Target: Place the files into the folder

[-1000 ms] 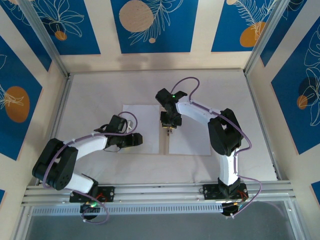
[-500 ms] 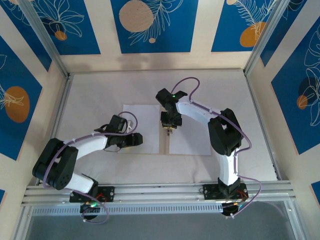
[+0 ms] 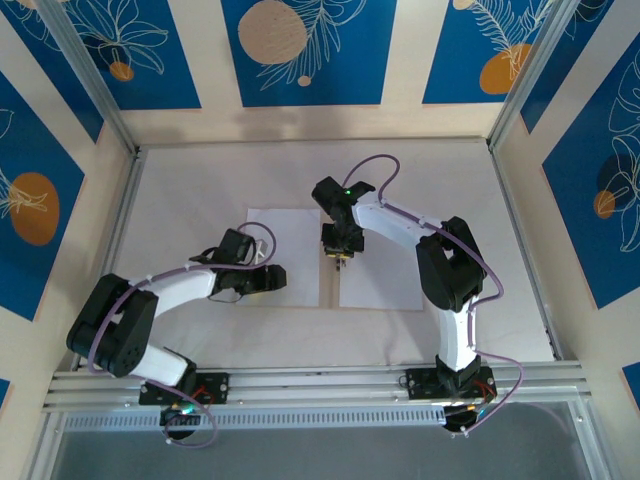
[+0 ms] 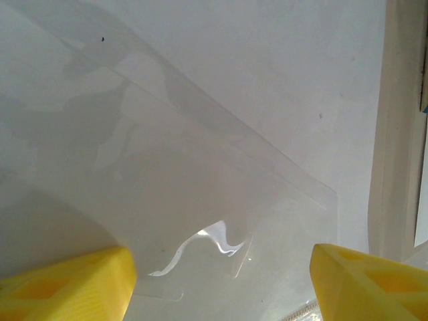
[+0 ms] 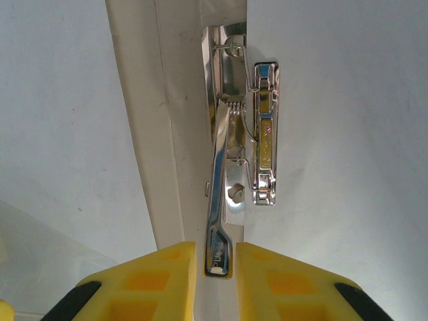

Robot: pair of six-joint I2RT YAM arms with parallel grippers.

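Observation:
The folder (image 3: 283, 240) lies open and flat in the middle of the table, white side up. A beige spine strip (image 5: 137, 120) runs down its middle. White rectangles lie on both sides of the spine, left (image 3: 290, 225) and right (image 3: 385, 285); I cannot tell the files from the folder's lining. My right gripper (image 5: 216, 257) points down at the spine, shut on the lever (image 5: 219, 200) of the metal clip (image 5: 262, 134). In the top view the right gripper (image 3: 338, 258) sits over the fold. My left gripper (image 3: 272, 278) hovers open over the left half, and a thin glossy sheet corner (image 4: 321, 200) lies under it.
A raised rim (image 3: 130, 230) frames the pale table on the left and another (image 3: 520, 230) on the right. A metal rail (image 3: 320, 385) with both arm bases runs along the near edge. The folder's beige spine (image 4: 401, 134) shows at the right of the left wrist view.
The left arm has shifted very slightly; nothing else differs.

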